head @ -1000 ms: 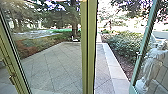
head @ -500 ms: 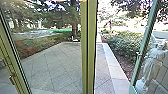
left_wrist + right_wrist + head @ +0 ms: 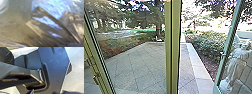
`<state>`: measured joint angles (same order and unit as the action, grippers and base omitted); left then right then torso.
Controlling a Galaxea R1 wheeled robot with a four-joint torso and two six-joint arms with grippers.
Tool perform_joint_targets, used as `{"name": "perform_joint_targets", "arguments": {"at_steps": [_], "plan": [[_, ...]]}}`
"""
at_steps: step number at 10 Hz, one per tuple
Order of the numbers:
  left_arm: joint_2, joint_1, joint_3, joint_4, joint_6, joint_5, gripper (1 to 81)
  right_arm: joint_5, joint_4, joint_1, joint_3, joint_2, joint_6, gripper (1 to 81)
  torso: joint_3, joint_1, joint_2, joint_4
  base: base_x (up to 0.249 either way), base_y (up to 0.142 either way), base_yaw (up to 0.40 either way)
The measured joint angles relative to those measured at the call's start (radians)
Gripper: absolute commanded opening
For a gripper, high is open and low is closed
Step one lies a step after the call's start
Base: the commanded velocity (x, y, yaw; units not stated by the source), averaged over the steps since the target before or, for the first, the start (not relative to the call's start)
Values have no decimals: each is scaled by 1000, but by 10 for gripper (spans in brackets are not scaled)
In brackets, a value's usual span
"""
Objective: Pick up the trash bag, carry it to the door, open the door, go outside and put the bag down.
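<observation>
Flanking open paving (image 3: pixel 186 67), door frame (image 3: pixel 173 50) at left, door edge (image 3: pixel 227 47) at right

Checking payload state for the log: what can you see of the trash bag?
The trash bag shows close up in the left wrist view: thin, plastic-looking film, glossy, brownish to dark, crumpled into folds, with bluish-white glare. The black, shiny, creased bulge in the right wrist view is probably the same bag. Its full shape, closure and contents can't be made out, nor can what touches or holds it.
</observation>
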<state>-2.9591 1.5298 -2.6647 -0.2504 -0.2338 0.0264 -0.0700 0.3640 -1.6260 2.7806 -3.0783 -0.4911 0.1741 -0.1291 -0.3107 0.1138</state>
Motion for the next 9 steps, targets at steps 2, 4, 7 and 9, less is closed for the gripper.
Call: {"name": "perform_joint_targets", "arguments": {"at_steps": [2,4,7,9], "plan": [[0,0,0,11,0,0,10,0,0,0,-1,-8,1,811,0,0,0,0,0,0,0],[0,0,0,20,0,0,10,0,5,0,-5,-8,1,811,0,0,0,0,0,0,0],[0,0,0,23,0,0,10,0,7,0,-6,-8,1,811,0,0,0,0,0,0,-96],[0,0,0,24,0,0,10,0,7,0,-6,-8,1,811,0,0,0,0,0,0,-177]]}}
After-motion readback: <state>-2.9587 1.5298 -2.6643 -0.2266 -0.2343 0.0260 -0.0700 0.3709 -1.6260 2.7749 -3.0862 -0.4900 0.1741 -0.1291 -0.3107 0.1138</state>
